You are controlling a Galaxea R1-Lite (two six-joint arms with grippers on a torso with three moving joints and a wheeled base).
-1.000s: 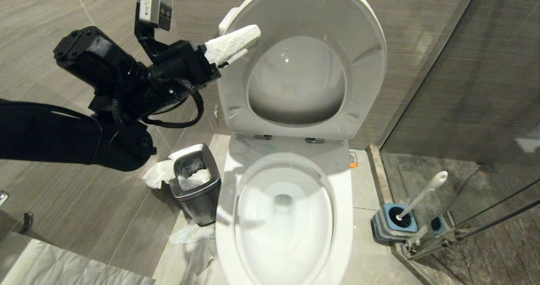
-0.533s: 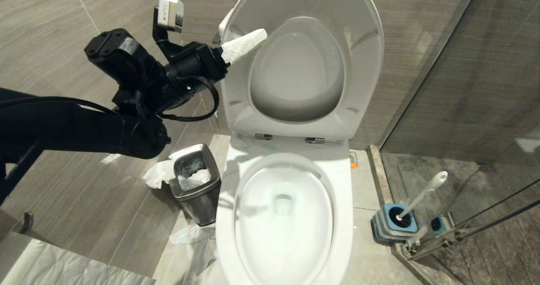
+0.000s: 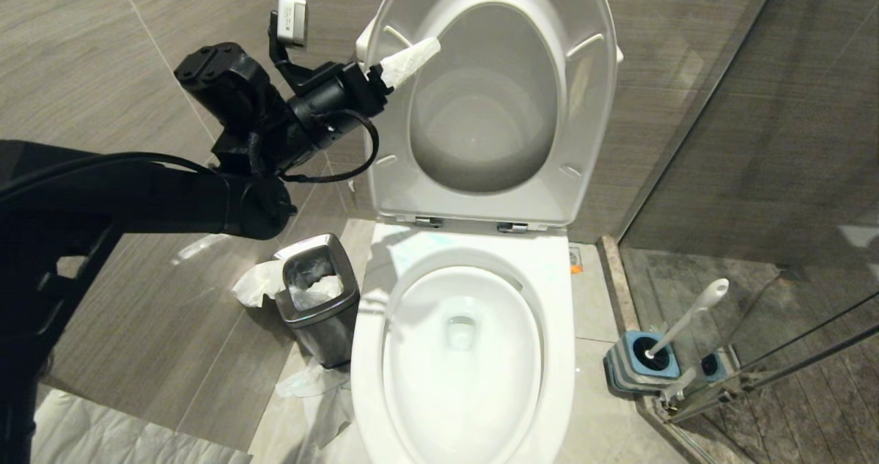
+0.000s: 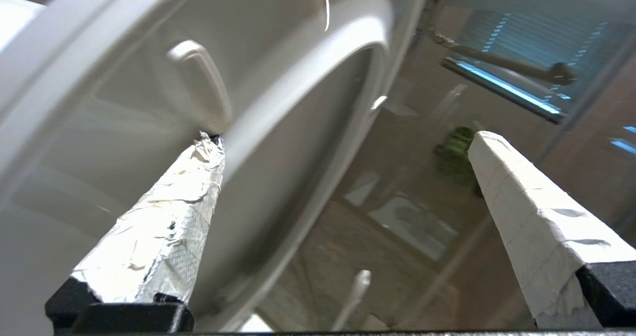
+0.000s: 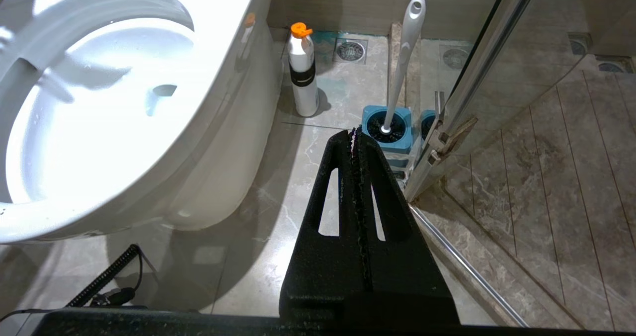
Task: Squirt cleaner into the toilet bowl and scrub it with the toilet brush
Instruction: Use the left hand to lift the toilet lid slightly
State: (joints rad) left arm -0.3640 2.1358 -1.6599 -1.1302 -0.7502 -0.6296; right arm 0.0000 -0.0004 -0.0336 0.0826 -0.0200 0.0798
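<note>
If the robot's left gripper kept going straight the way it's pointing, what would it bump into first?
Most likely the raised toilet seat. The left gripper, fingers spread wide, points at its underside, and one wrapped finger already looks to be at the seat's edge, though depth is hard to judge.

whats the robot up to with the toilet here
The left hand, its paper-wrapped fingers spread open, is up against the raised white seat and lid of the white ceramic toilet bowl. The white-handled toilet brush sits untouched in its blue holder, and the pale cleaner bottle with orange cap stands on the floor. The right hand is shut and holds nothing.
</note>
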